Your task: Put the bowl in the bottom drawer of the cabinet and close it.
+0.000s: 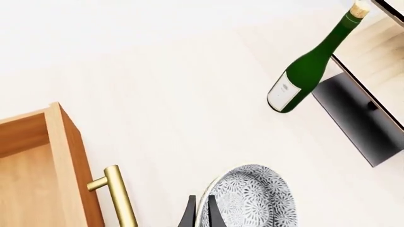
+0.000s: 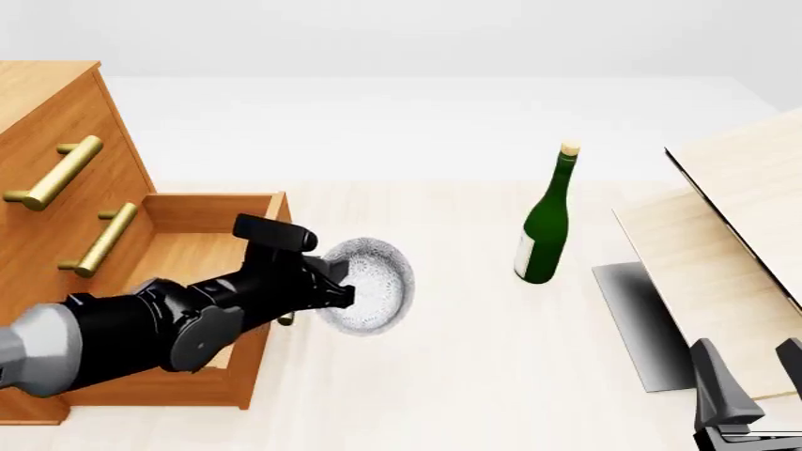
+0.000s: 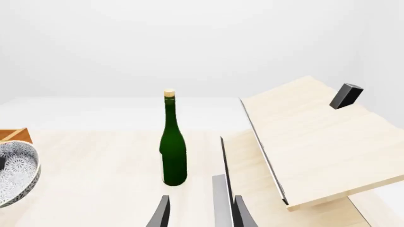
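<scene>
Green glass, a tall corked bottle (image 2: 547, 224), stands right of centre, well clear. My left gripper (image 2: 336, 282) pinches the speckled silvery-white bowl's (image 2: 374, 284) rim, tilted beside the open orange-brown wooden bottom drawer (image 2: 201, 246). My right gripper (image 2: 752, 376), lower right, cut off, jaws parted.

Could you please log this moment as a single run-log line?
left gripper: shut on bowl, lifted | bottom drawer: open | right gripper: open, idle | bottle: upright
</scene>
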